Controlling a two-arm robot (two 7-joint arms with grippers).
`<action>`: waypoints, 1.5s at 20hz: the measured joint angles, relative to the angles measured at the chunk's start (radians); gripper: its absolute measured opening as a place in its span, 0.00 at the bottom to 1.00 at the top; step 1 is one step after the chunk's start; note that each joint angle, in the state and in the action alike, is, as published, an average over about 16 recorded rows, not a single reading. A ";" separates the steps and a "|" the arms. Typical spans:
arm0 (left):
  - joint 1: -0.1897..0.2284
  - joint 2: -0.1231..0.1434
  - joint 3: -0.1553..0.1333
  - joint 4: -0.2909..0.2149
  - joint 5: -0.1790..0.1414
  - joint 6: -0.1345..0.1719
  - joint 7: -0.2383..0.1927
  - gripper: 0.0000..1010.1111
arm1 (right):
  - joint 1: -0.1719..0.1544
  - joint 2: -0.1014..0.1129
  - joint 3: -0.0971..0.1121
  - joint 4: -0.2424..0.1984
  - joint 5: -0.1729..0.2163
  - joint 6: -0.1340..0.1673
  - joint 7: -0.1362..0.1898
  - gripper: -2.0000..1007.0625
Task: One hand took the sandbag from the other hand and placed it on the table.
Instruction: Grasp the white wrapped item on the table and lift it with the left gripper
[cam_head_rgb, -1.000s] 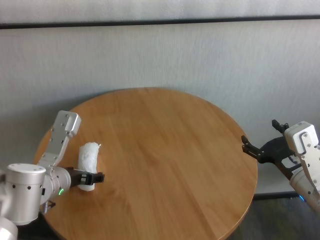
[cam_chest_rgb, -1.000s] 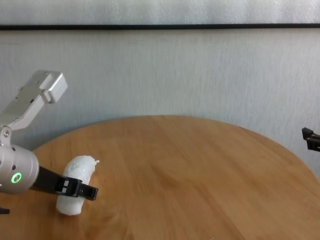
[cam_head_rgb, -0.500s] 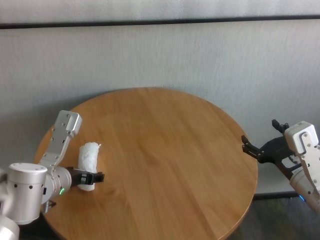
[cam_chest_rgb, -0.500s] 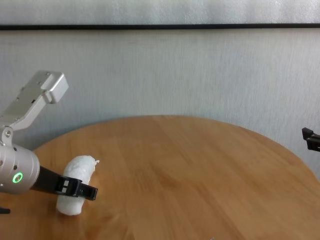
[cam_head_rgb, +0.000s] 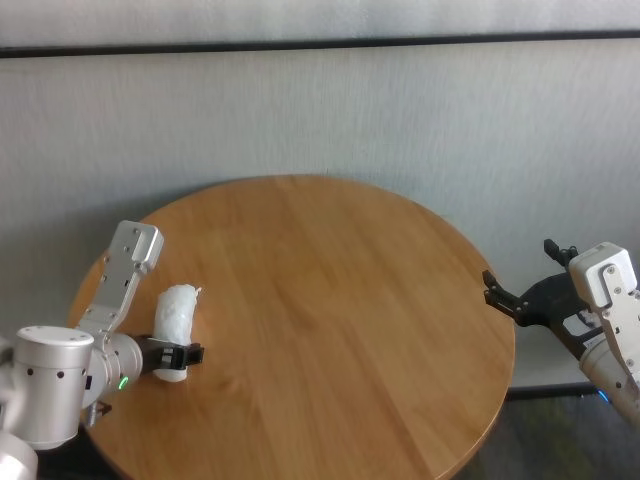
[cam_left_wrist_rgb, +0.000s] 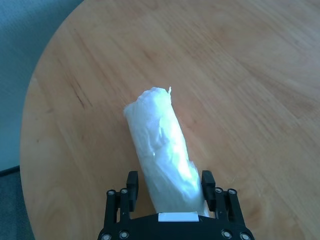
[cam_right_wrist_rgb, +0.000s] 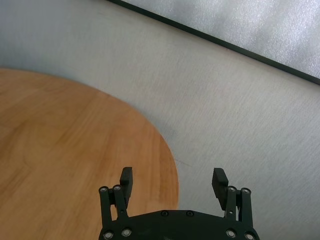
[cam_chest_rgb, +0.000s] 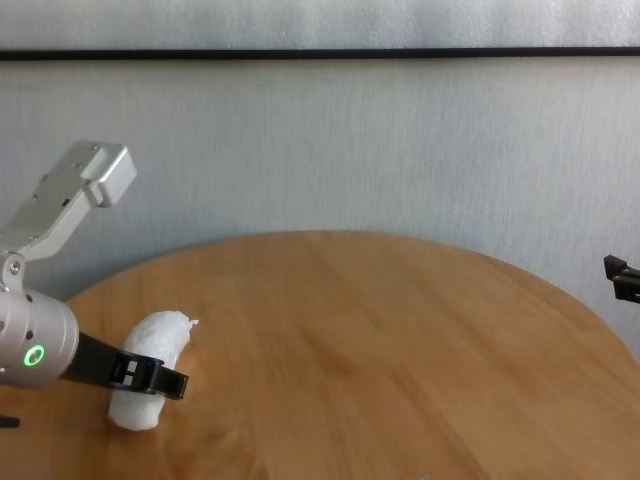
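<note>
My worry: the bag (cam_left_wrist_rgb: 162, 152) is lumpy and soft, so a grip this near 1 end could let it sag or slip on lifting. My left gripper (cam_left_wrist_rgb: 169, 186) straddles it on the table (cam_head_rgb: 330, 290), fingers (cam_left_wrist_rgb: 132, 182) about touching its sides. The right gripper (cam_right_wrist_rgb: 172, 182) waits wide, empty, off the right edge.

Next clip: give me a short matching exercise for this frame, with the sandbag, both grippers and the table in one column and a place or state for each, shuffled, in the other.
Things:
1. sandbag
2. left gripper
3. right gripper
4. table

Places or states:
A. off the table's right edge, jaws wide and empty
B. round, light wood top
C. lying on the table's left part, twisted tip pointing away from the robot
D. low over the table, jaws on either side of the sandbag's near end

Pairs: 1-C, 2-D, 3-A, 4-B
</note>
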 joint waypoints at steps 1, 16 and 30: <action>0.000 0.000 0.000 0.000 0.000 0.000 0.000 0.80 | 0.000 0.000 0.000 0.000 0.000 0.000 0.000 0.99; 0.001 0.002 0.001 -0.002 -0.002 0.000 -0.001 0.53 | 0.000 0.000 0.000 0.000 0.000 0.000 0.000 0.99; 0.001 0.002 0.002 -0.003 -0.003 0.000 -0.001 0.44 | 0.000 0.000 0.000 0.000 0.000 0.000 0.000 0.99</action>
